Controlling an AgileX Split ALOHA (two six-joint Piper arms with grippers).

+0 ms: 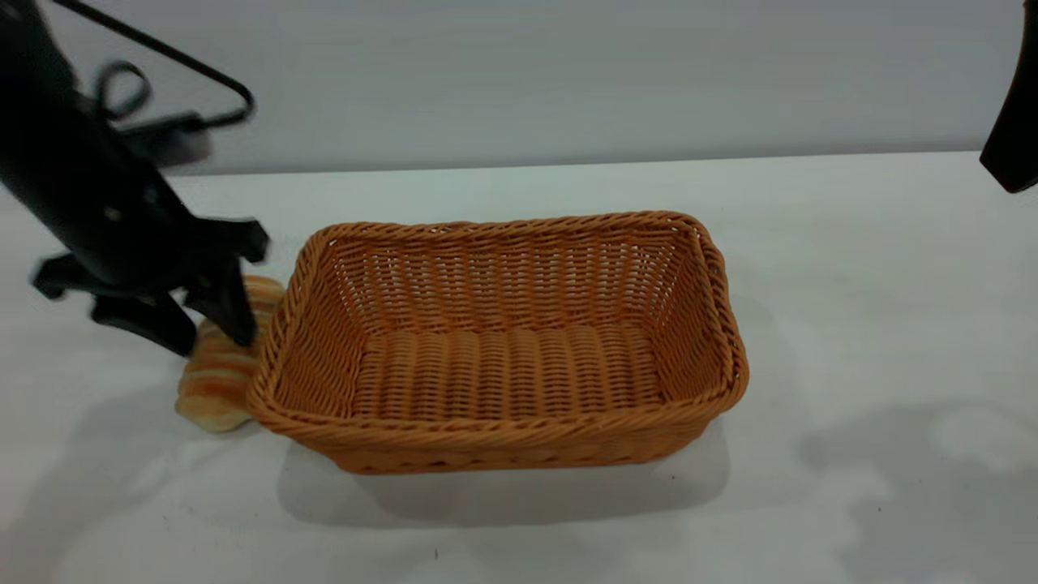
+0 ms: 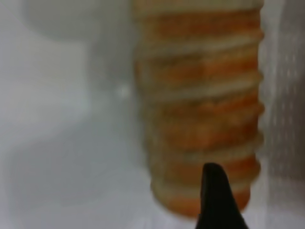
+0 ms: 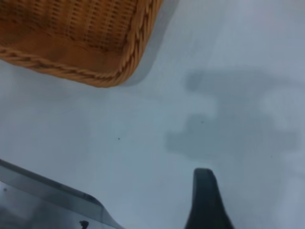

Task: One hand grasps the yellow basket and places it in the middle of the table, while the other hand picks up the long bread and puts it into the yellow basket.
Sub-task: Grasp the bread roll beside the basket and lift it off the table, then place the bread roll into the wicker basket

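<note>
The yellow basket (image 1: 503, 438) stands empty and upright near the middle of the table (image 1: 851, 324). One of its corners shows in the right wrist view (image 3: 109, 76). The long bread (image 1: 215, 381) lies on the table against the basket's left end. It fills the left wrist view (image 2: 200, 95). My left gripper (image 1: 199, 328) is open and low over the bread's far half. One finger (image 1: 231, 312) is in front of the bread and the other (image 1: 150, 324) is to its left. My right gripper (image 1: 1014, 138) hangs high at the far right edge, away from the basket.
The white tabletop stretches bare to the right of and in front of the basket. A grey wall runs behind the table's far edge. A dark strip shows in the right wrist view.
</note>
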